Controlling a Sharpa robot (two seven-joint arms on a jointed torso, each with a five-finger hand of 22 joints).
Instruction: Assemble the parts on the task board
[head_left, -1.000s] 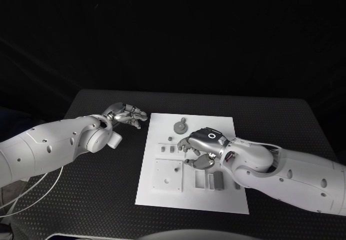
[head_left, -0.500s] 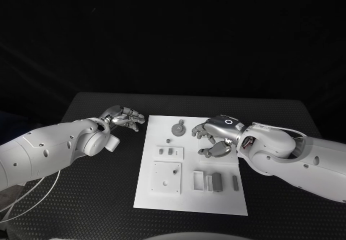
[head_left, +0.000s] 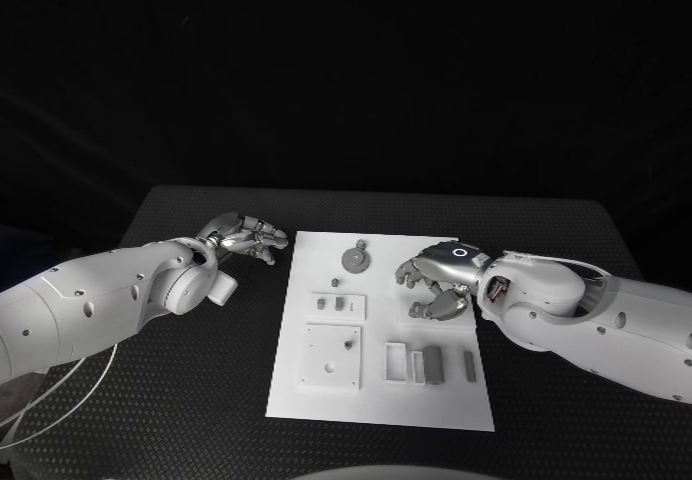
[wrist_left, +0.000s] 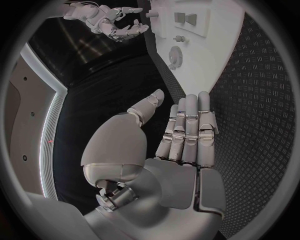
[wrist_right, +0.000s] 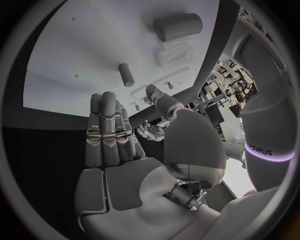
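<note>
The task board (head_left: 378, 370) lies flat in the middle of the black surface (head_left: 577, 250), its long sides running away from the robot. On it, near the far end, rests a round grey gear-like part (head_left: 355, 259). Closer in, a raised block (head_left: 339, 303) carries two small pegs, and nearer still is a square plate (head_left: 332, 355) with holes. Beside that plate a row of flat open trays and a grey cylinder lies on the board, with a narrow grey bar (head_left: 469, 365) at the right end of the row.

The right hand (head_left: 433, 285) hovers over the board's right edge, level with the peg block and just right of it, between the gear and the row of trays and cylinder. Its fingers curl loosely downward and apart, and nothing is held in them. In the right wrist view the fingers (wrist_right: 109, 135) lie straight and side by side above the white board, with a short cylinder (wrist_right: 125, 75) and a larger one (wrist_right: 178, 26) beyond the fingertips.

The left hand (head_left: 248, 237) sits off the board, just beside its far left corner, above the bare surface. Its fingers are bent inward, and the left wrist view shows them (wrist_left: 189, 131) lying together with nothing between them and the thumb.

The word "sharpa" (wrist_right: 257, 148) is printed on the right arm's white casing.
</note>
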